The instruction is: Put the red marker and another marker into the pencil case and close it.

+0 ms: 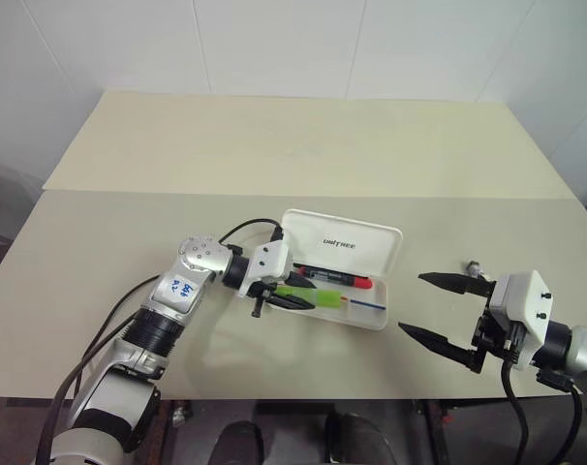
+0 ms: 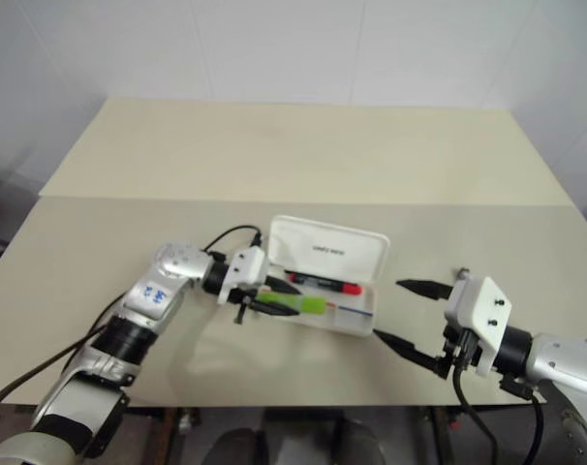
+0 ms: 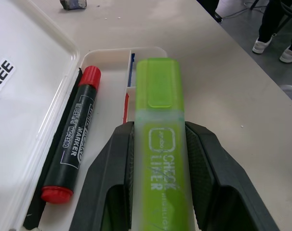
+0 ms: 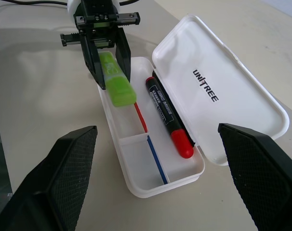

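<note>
The pencil case (image 1: 366,315) lies open on the bench (image 1: 274,145), its raised lid (image 1: 342,244) walling off the far side. The left gripper (image 1: 286,298), holding the green marker (image 1: 308,297), blocks the case's left end. The right end compartment lies free, and bare bench separates it from the right gripper (image 1: 431,308).

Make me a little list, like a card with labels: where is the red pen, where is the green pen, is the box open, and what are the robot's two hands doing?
red marker: lying inside the case, along the hinge side
green marker: pinched in the left gripper, over the case's front compartment
pencil case: on the table, open
lid: tipped back
right gripper: open, holding nothing, beside the case
table: beige
</note>
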Controlling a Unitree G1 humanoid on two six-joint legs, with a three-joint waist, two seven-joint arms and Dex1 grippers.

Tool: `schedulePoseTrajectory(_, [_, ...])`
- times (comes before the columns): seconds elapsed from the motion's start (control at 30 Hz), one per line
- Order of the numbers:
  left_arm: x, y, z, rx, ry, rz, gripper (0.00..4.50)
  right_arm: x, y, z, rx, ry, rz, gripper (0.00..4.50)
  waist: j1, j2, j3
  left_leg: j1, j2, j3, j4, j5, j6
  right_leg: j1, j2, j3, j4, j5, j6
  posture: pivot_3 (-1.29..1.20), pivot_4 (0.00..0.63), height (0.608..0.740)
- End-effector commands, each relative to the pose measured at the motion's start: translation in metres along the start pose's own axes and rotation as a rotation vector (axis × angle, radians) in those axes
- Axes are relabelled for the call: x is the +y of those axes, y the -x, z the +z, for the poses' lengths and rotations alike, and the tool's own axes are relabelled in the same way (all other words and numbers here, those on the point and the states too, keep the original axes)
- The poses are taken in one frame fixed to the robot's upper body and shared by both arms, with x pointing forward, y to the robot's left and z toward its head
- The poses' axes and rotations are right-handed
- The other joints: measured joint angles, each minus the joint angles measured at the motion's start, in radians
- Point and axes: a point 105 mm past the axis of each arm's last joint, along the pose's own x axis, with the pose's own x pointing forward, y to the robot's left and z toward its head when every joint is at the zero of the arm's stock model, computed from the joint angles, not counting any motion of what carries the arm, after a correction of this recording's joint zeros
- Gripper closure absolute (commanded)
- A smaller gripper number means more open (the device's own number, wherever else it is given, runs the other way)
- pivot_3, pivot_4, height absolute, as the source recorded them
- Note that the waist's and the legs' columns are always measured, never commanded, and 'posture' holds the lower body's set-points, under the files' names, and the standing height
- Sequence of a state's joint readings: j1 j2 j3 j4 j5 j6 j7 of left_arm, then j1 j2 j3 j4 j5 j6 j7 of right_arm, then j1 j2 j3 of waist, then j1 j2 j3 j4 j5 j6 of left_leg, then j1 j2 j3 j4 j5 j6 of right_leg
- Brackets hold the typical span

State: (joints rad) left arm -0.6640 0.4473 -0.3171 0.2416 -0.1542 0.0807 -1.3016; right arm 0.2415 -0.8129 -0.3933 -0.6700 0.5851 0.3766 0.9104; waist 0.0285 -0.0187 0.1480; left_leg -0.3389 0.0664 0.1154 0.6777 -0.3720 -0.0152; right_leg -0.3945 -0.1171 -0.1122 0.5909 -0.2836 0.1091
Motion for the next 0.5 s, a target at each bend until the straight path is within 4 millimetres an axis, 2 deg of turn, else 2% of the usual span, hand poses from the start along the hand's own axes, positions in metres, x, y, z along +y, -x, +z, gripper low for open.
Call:
schedulePoseTrajectory(0.03, [0.001,0.003,0.007,0.004,-0.044,-0.006,2.66,0.004,-0.002,0.011,-0.039,0.029,0.008,0.23,0.000,0.000,0.000,0.000,0.000,0.000,0.000,0.000,0.001,0.000,0.000,0.000,0.000,0.000,0.000,0.00,0.150,0.740])
schedulePoseTrajectory(0.3, [0.001,0.002,0.010,-0.004,-0.067,-0.003,0.04,0.002,-0.007,0.011,-0.051,0.031,0.012,0.23,0.000,0.000,0.000,0.000,0.000,0.000,0.001,-0.001,0.002,0.000,0.000,0.000,0.000,0.000,0.000,0.00,0.150,0.740])
schedulePoseTrajectory(0.5, [-0.001,0.005,0.022,-0.035,-0.085,-0.014,0.04,-0.003,-0.012,0.012,-0.081,0.006,-0.016,0.23,-0.001,0.000,0.000,-0.001,0.000,0.000,0.002,-0.001,0.003,0.000,0.000,0.000,0.000,0.000,0.000,0.00,0.150,0.740])
